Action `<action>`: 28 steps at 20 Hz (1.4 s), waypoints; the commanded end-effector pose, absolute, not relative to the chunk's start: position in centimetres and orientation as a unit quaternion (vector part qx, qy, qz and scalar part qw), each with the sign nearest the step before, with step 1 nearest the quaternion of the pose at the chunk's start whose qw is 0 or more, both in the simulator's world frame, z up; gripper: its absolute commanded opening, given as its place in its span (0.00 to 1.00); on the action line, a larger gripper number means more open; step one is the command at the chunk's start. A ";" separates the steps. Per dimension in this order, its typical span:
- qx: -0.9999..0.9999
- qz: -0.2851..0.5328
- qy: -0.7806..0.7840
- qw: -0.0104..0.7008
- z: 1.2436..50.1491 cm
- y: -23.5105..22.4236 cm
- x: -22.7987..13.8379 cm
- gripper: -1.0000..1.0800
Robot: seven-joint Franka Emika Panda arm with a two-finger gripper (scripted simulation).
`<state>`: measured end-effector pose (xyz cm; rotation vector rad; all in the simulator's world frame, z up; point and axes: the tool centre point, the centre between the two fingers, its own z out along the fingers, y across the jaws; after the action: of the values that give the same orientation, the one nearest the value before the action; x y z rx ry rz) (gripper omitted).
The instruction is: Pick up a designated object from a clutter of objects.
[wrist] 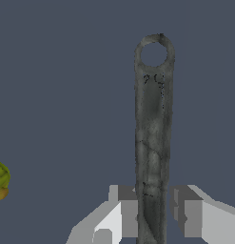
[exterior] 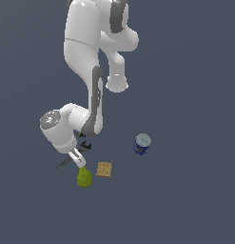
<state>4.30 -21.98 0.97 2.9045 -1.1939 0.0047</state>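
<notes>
The wrench [wrist: 153, 133] lies flat on the dark grey desk [exterior: 195, 200], and in the wrist view its long grey handle runs straight away from the camera to a rounded end with a hole through it. The end effector [wrist: 154, 217] straddles the handle: one finger [wrist: 128, 217] sits right against one side, while the other finger [wrist: 185, 217] stands a little off the opposite side with a narrow strip of desk showing between. The fingers are apart, then, with the handle between them and not clamped.

In the exterior view the wrench [exterior: 63, 163] shows on both sides of the end effector, its handle as a thin dark bar towards the exterior view's left. Its black head is mostly in view, just to the right of the end effector. The end effector [exterior: 78, 157] points down at it, low over the desk.

Just beside the end effector lies a yellow-green pear [exterior: 84, 177], whose edge also creeps into the wrist view. Next to the pear, towards the exterior view's right, is a tan square block [exterior: 104, 169], flat on the desk. A small dark lump [exterior: 84, 146] sits close under the arm, partly covered.

Well apart, further towards the exterior view's right, stands a blue can [exterior: 142, 144], upright, with a whitish closed top; what it holds cannot be seen.
</notes>
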 end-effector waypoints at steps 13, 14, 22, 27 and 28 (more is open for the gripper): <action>0.925 0.002 -0.380 0.000 5.7 -18.6 4.3 0.00; 0.925 0.002 -0.380 0.000 6.4 -18.1 4.3 0.00; 0.925 0.001 -0.380 0.000 14.1 -12.9 4.3 0.00; 0.925 0.001 -0.380 0.001 19.4 -9.3 4.3 0.00; 0.925 0.001 -0.380 0.001 20.5 -8.6 4.3 0.00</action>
<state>4.38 -9.65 18.83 2.9058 -1.1923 0.0035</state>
